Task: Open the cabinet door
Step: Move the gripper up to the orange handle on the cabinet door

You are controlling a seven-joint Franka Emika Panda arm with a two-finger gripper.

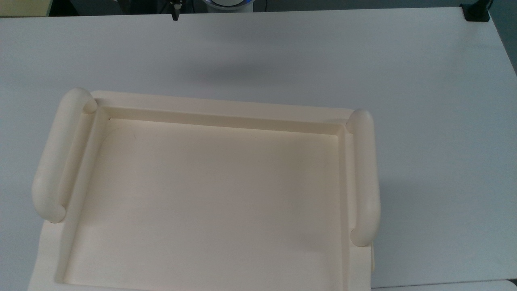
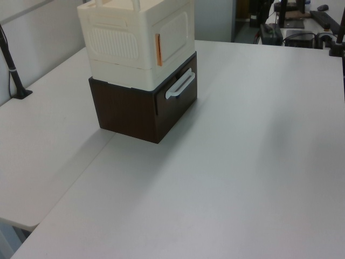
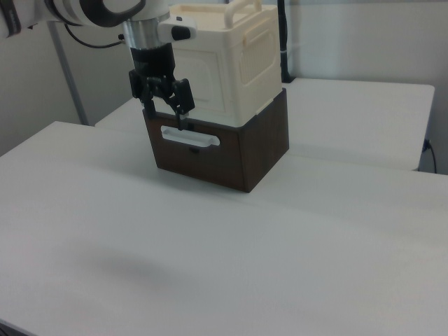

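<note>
1. The cream cabinet [image 2: 137, 40] sits on a dark brown drawer box [image 2: 140, 110] at 11 o'clock in the left view, on a white table [image 2: 242, 162].
2. The cabinet door [image 2: 175, 33] is the shut panel on the face above the white drawer handle [image 2: 180, 84]. An orange strip [image 2: 158, 49] runs along its edge at 9 o'clock. In the right view the door [image 3: 210, 70] is flush with the cabinet front.
3. The gripper [image 3: 166, 115] hangs in front of that face in the right view, at 10 o'clock in the frame. Its fingers point down, spread apart and holding nothing. The tips are well above the drawer handle [image 3: 190, 136] and do not touch it.
4. In the top view the recessed tray top [image 1: 218, 111] with its rounded side rails [image 1: 365, 178] fills the frame from the centre down to 6 o'clock.
5. Bare table lies from 3 to 6 o'clock of the stack in the left view, out to the table edge.
6. A black post [image 2: 12, 65] stands at 9 o'clock in the left view, well apart from the stack.
</note>
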